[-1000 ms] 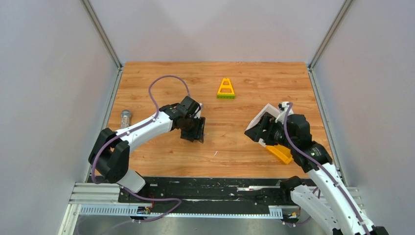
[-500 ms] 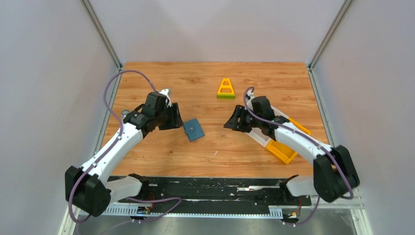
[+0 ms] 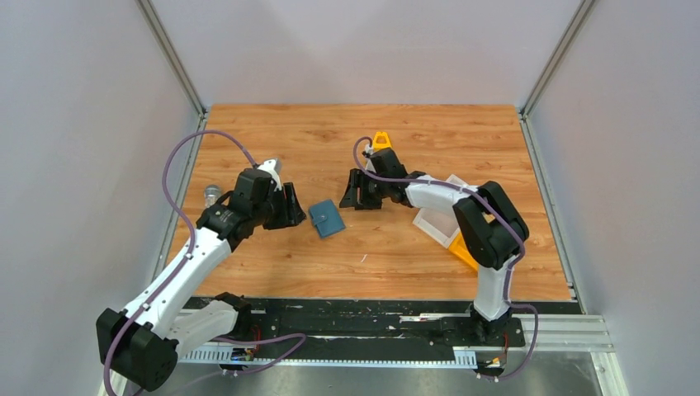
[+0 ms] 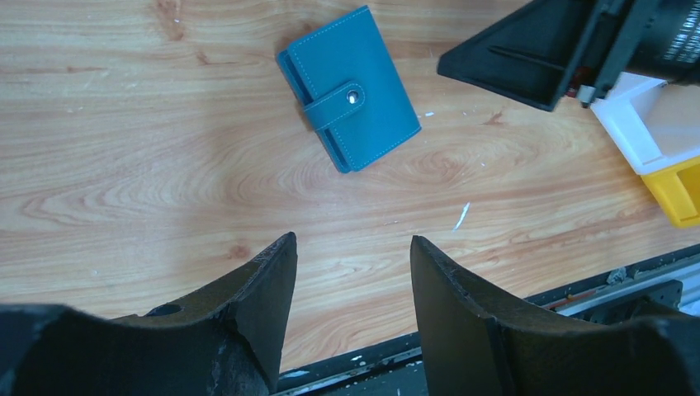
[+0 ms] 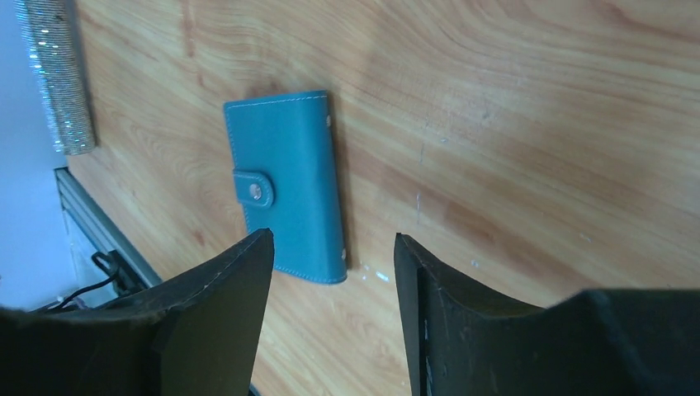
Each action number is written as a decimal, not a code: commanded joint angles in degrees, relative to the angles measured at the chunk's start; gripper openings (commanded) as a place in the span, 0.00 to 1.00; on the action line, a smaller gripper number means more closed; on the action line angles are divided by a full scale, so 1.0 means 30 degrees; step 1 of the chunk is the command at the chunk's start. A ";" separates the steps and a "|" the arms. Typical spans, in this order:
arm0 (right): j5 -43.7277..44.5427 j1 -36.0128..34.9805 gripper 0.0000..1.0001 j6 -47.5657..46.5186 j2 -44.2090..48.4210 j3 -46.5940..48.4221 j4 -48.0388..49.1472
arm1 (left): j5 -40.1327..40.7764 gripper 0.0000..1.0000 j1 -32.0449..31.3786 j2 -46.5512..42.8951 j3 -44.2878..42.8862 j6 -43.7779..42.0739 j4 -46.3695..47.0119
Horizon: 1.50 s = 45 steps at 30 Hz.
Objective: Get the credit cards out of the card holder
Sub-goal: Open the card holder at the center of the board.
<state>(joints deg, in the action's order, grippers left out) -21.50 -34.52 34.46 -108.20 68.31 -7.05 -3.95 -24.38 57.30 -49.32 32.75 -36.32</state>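
The card holder (image 3: 328, 219) is a slate-blue wallet lying closed on the wooden table, its small tab snapped shut. It also shows in the left wrist view (image 4: 351, 91) and the right wrist view (image 5: 289, 181). No credit cards are visible; they are hidden inside or out of view. My left gripper (image 3: 294, 209) is open and empty just left of the wallet, its midpoint (image 4: 353, 247) over bare wood. My right gripper (image 3: 355, 195) is open and empty just right of the wallet, its midpoint (image 5: 333, 243) near the wallet's edge, not touching.
A white bin (image 3: 436, 221) and a yellow bin (image 3: 459, 249) sit at the right, also in the left wrist view (image 4: 652, 124). A yellow triangular toy (image 3: 380, 139) lies behind the right arm. A silver glittery cylinder (image 3: 212, 195) lies at the left edge.
The left gripper drew back left off the wallet, leaving it lying on the table. The right arm swung left from the bins to just right of the wallet.
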 commanded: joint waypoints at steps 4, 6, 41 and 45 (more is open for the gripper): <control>0.1280 -0.1546 0.55 -0.0587 -0.2177 0.1784 -0.0218 | 0.0292 0.61 0.0041 -0.0696 0.0456 -0.0257 0.0134; 0.2246 -0.1963 0.54 -0.0476 -0.2590 0.2048 -0.0783 | 0.0275 0.61 0.0041 -0.0686 0.0618 -0.0232 0.0175; 0.4757 -0.4532 0.00 0.3593 0.6945 -0.7067 0.0480 | -0.7501 0.58 -0.2849 0.7263 0.0210 0.0879 0.5590; 0.5345 -0.4766 0.00 0.4076 0.7891 -0.7746 0.0475 | -0.7170 0.57 -0.3666 0.9201 -0.0675 0.0989 0.5743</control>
<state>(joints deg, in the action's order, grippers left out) -7.01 -48.03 43.70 -88.36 46.33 -7.27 -23.86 -33.61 81.28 -47.40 34.48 -23.31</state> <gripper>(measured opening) 0.046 0.575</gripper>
